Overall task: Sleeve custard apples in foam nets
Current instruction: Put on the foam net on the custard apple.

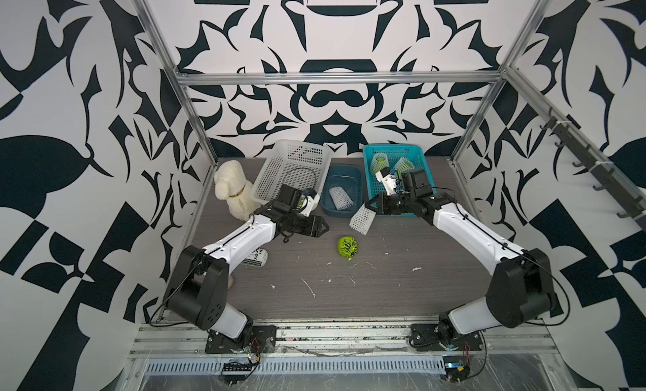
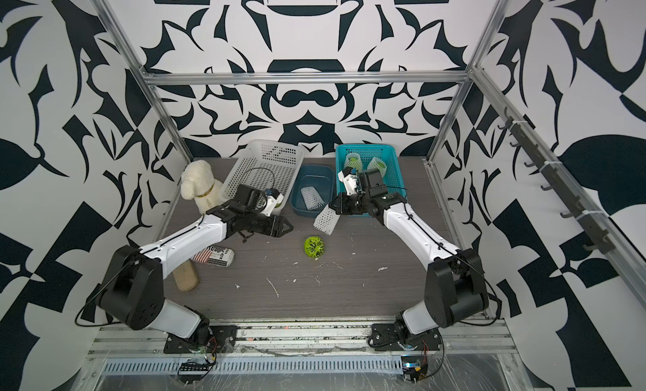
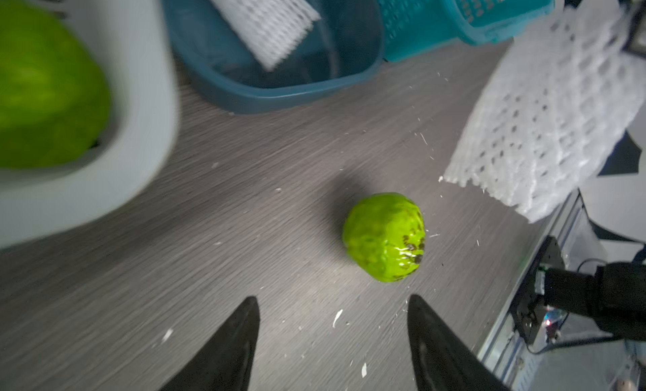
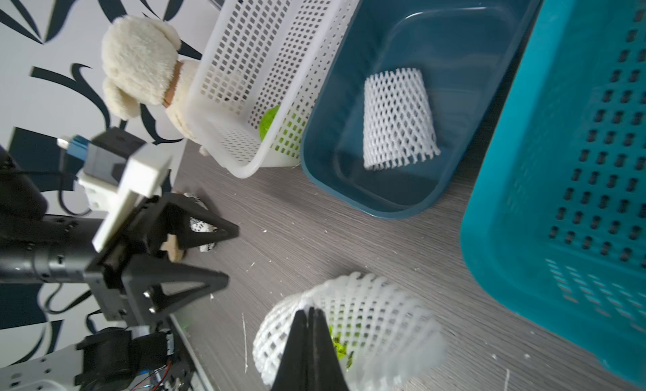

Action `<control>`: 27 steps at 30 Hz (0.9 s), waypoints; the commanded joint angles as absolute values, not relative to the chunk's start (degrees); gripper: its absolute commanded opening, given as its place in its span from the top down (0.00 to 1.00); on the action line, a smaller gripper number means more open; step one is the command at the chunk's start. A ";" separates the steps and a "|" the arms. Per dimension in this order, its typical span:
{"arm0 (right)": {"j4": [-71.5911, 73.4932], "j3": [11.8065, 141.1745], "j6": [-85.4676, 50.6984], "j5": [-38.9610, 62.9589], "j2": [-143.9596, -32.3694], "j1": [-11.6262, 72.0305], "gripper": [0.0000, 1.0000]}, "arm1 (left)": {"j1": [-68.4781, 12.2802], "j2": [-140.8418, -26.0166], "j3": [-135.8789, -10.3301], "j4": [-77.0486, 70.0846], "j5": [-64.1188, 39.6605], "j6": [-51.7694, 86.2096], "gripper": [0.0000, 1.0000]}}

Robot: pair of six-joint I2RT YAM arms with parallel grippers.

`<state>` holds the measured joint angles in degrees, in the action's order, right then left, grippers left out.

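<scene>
Right jaws, closed, pinch the rim of one foam net, which we judge holds its mouth open near the loose custard apple on the table. Left jaws stand open and empty beside that apple, presumably ready to lift it.

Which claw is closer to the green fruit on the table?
Left. The left gripper hangs open just beside the fruit; the right gripper, pinching a net, is farther back.

glossy custard apple, foam net — matt
</scene>
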<state>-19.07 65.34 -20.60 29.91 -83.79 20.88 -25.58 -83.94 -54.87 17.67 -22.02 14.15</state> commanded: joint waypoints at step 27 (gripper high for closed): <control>-11.92 56.64 -13.85 2.26 -80.17 43.17 1.00 | -24.08 -76.58 -40.32 -2.76 -20.70 30.01 0.51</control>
<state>-11.18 57.12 -13.54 3.79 -83.07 42.57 -24.08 -77.25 -40.66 -0.84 -19.92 29.85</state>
